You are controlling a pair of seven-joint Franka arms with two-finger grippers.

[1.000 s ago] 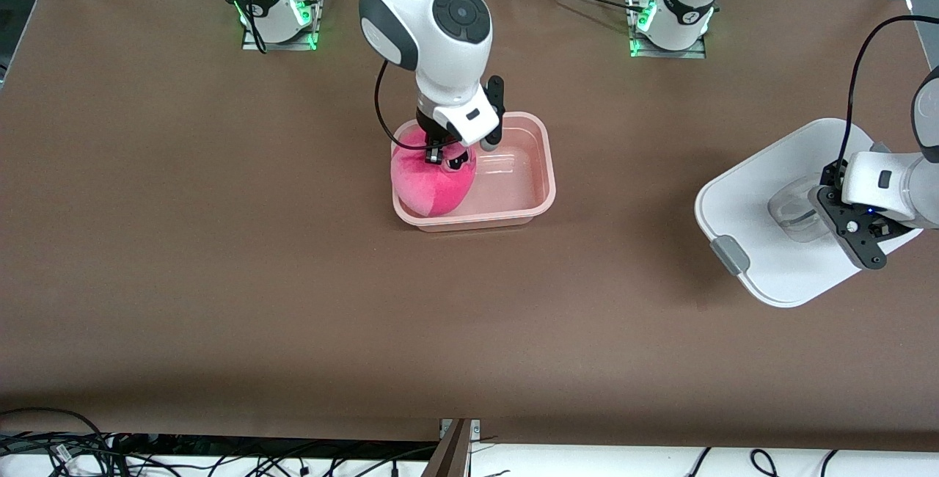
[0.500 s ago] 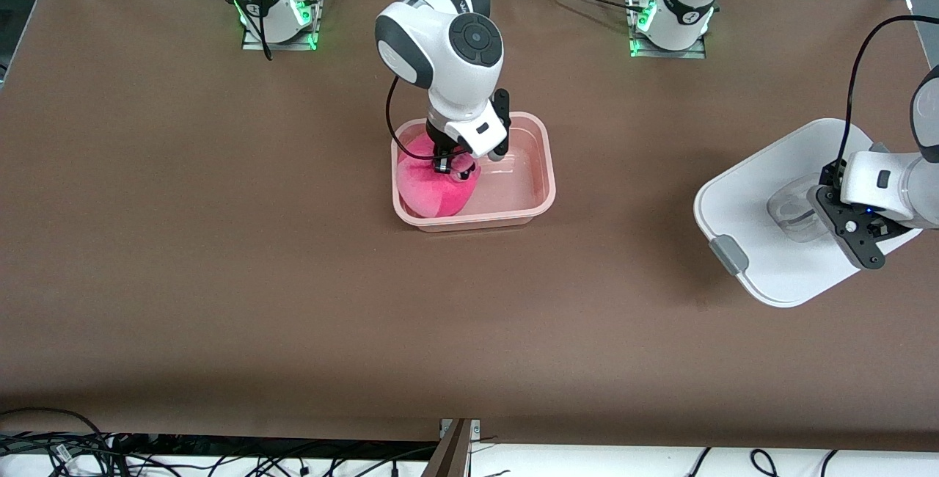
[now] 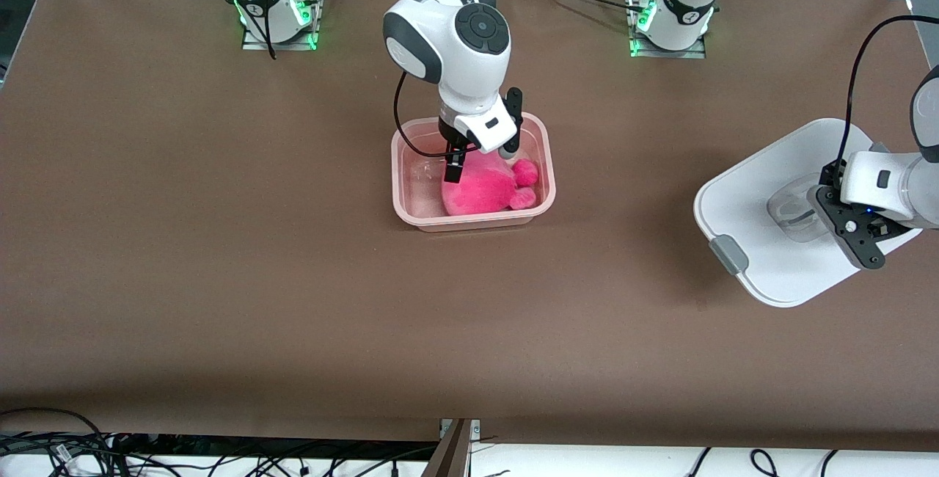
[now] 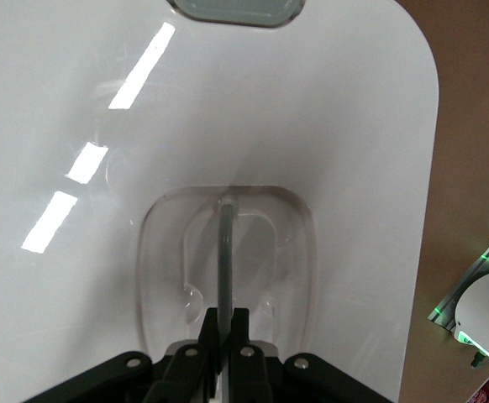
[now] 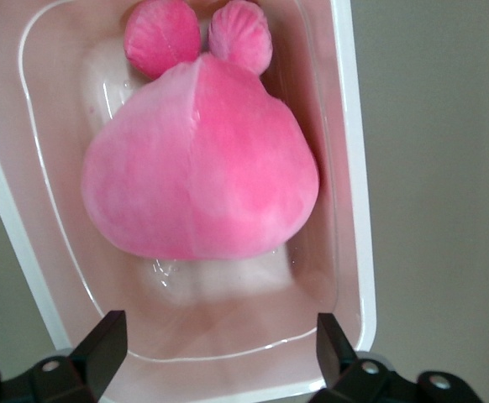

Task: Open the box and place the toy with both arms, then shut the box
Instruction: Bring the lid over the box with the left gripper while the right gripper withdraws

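The box (image 3: 548, 169), a pale-pink tub without its lid, stands mid-table. The hot-pink toy (image 3: 488, 191) lies inside it, ears toward the left arm's end, and fills that half of the box (image 5: 355, 168). My right gripper (image 3: 478, 163) hangs open just above the tub, and the toy (image 5: 198, 168) lies clear of my right gripper (image 5: 219, 340). Toward the left arm's end, my left gripper (image 3: 816, 205) is shut on the clear handle (image 4: 225, 252) of the white lid (image 3: 763, 191). The lid (image 4: 328, 126) is held high above the table, a grey clip (image 3: 730, 253) on its edge.
Both arm bases (image 3: 279, 18) (image 3: 671, 22) stand at the table's edge farthest from the front camera. The brown tabletop (image 3: 293, 279) stretches bare between tub and lid. Cables lie under the table's edge nearest the front camera.
My right gripper has opened and let go of the toy, which tipped over into the tub toward the left arm's end. The left arm and lid have not moved.
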